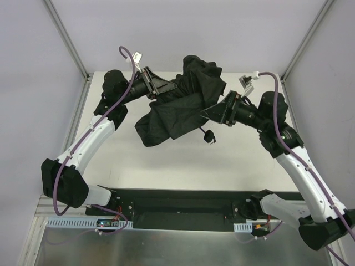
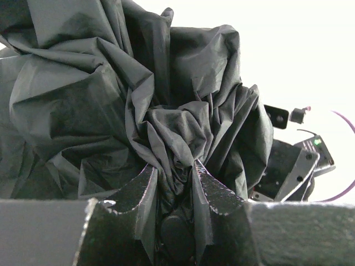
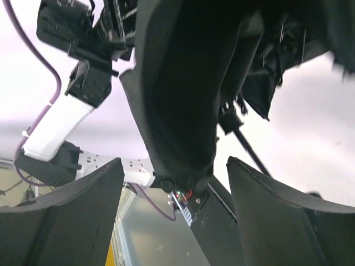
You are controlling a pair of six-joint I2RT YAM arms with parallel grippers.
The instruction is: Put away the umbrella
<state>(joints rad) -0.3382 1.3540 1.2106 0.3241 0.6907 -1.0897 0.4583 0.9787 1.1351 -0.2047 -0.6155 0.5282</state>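
Note:
The black umbrella (image 1: 180,105) hangs crumpled in the air over the back of the table, between my two arms. Its small handle with cord (image 1: 209,136) dangles below it on the thin shaft. My left gripper (image 1: 162,88) is shut on a bunch of the canopy fabric (image 2: 166,127); in the left wrist view its fingers (image 2: 176,166) pinch the folds, with a round black cap deep between them. My right gripper (image 1: 213,113) is at the canopy's right side. In the right wrist view it (image 3: 175,183) is wide open, with the fabric (image 3: 183,83) hanging beyond the gap and the shaft (image 3: 249,149) beside it.
The white table (image 1: 166,155) lies below the umbrella. Metal frame posts (image 1: 66,39) stand at its back corners. A black base plate (image 1: 183,205) runs along the near edge. The right arm's wrist (image 2: 294,166) shows behind the fabric in the left wrist view.

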